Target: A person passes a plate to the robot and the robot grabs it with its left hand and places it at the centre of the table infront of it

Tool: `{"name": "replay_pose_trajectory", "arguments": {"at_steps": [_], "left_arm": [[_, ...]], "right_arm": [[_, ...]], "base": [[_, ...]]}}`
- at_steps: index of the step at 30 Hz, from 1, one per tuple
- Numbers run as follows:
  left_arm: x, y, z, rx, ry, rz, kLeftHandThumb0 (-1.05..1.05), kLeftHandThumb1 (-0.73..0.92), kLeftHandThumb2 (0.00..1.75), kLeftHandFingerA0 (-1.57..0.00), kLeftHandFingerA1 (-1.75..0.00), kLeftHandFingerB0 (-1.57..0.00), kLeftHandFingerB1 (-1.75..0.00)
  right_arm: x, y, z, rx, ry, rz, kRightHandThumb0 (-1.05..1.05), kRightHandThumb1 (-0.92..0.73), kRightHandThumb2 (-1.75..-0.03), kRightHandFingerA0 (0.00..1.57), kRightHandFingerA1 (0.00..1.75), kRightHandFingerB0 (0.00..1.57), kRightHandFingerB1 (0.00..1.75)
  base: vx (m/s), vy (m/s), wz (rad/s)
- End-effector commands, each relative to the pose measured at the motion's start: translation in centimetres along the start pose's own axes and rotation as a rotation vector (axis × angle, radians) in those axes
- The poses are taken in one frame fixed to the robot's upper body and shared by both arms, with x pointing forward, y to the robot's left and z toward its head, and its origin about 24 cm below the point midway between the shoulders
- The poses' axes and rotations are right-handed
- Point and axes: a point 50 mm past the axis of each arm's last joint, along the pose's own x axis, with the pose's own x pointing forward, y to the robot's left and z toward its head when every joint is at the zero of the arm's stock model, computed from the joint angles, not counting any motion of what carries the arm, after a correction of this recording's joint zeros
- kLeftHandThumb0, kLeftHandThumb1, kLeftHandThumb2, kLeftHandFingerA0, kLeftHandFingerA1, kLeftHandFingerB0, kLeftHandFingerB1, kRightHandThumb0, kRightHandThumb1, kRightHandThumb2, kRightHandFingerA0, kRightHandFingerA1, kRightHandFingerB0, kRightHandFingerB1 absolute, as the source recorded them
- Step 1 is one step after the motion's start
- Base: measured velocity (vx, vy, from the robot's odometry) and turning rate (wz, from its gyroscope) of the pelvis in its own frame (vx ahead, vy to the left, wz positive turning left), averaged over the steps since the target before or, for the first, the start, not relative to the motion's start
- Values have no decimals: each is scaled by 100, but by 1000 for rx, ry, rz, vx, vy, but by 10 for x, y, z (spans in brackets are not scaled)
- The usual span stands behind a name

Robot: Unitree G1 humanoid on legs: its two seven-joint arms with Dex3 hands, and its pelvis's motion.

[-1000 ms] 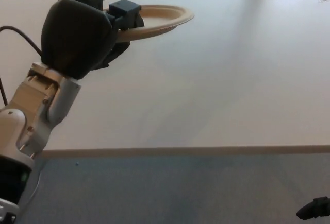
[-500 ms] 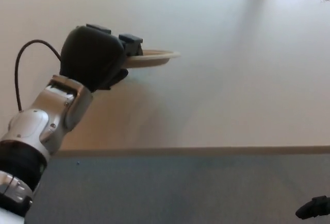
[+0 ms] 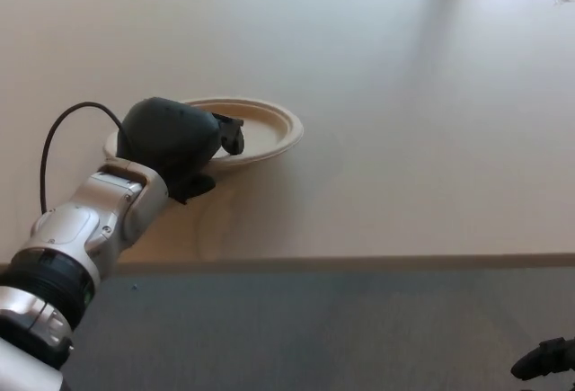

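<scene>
Soft, even light fell on the pale bench [image 3: 404, 139]; a faint grey shadow streaked down from the top right. The picture was slightly soft, without glare.

Plain indoor room: a bare pale table [image 3: 404, 139] over grey carpet [image 3: 314, 328].

No readable text or labels
</scene>
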Motion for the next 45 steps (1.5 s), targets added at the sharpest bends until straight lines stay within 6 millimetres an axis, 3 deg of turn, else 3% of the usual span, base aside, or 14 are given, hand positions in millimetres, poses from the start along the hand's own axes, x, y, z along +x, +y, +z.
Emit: {"name": "replay_pose_trajectory", "arguments": {"at_steps": [1, 10, 11, 12, 16, 19, 20, 21, 22, 27, 38, 41, 44, 45], "left_arm": [[-2, -4, -12, -219, 95, -228, -100, 61, 95, -8, -6, -4, -1], [2, 9, -16, -453, 128, -239, -99, 59, 103, 0, -5, 0, -4], [1, 9, -16, -474, 120, -242, -102, 86, 65, 0, -20, 0, -10], [0, 9, -17, -495, 110, -241, -102, 86, 65, 0, -20, 0, -10], [-2, 8, -19, -540, 131, -262, -83, 85, 123, 0, -21, -2, -19], [-2, 9, -18, -519, 134, -305, -91, 91, 127, 0, -17, 0, -13], [-3, 9, -17, -533, 127, -308, -94, 92, 87, 0, -24, -3, -19], [-3, 9, -17, -538, 123, -309, -94, 92, 87, 0, -24, -3, -19], [-2, 9, -16, -532, 115, -315, -81, 83, 125, 0, -27, -2, -19], [0, 15, -15, -563, 85, -338, -94, 92, 129, -4, -17, -4, -9], [8, 38, -19, -840, 146, -448, -93, 75, 115, -3, -26, -10, -27], [11, 44, -16, -687, 110, -456, -93, 55, 96, -11, -29, 0, -2], [15, 52, -15, -688, 103, -448, -61, 29, 67, -10, -30, 0, 0], [16, 52, -15, -682, 107, -442, -52, 37, 74, 0, -10, 0, 0]], "right_arm": [[-1, -7, 0, -13, 0, 0, -52, -65, -59, 70, 67, 59, 56], [0, -10, 1, -3, 3, -5, -51, -65, -59, 70, 66, 56, 54], [0, -10, 2, -1, 0, -5, -51, -64, -59, 70, 68, 56, 56], [0, -10, 2, 3, -3, -5, -51, -64, -59, 70, 68, 56, 56], [1, -12, 4, 6, 2, -2, -49, -65, -59, 71, 66, 55, 54], [1, -13, 5, -2, 1, 0, -51, -65, -59, 69, 65, 55, 54], [1, -13, 6, -2, 2, 0, -51, -64, -59, 69, 65, 56, 54], [1, -13, 6, -1, 3, 0, -51, -64, -59, 69, 65, 56, 54], [1, -14, 7, -7, 0, 1, -52, -65, -59, 70, 65, 56, 54], [2, -19, 12, 4, -3, 1, -50, -64, -59, 69, 65, 57, 54], [4, -30, 24, -27, -25, -4, -51, -60, -57, 71, 67, 57, 55], [4, -33, 26, -7, -34, 0, -51, -58, -57, 66, 65, 57, 54], [5, -38, 32, 0, -39, -12, -51, -58, -58, 67, 64, 57, 54], [5, -39, 34, -5, -40, -16, -50, -58, -57, 68, 64, 57, 53]], "base": [[0, 0, 0], [0, 0, 0], [0, 0, 0], [0, 0, 0], [0, 0, 0], [0, 0, 0], [0, 0, 0], [0, 0, 0], [0, 0, 0], [0, 0, 0], [0, 0, 0], [0, 0, 0], [0, 0, 0], [0, 0, 0]]}}
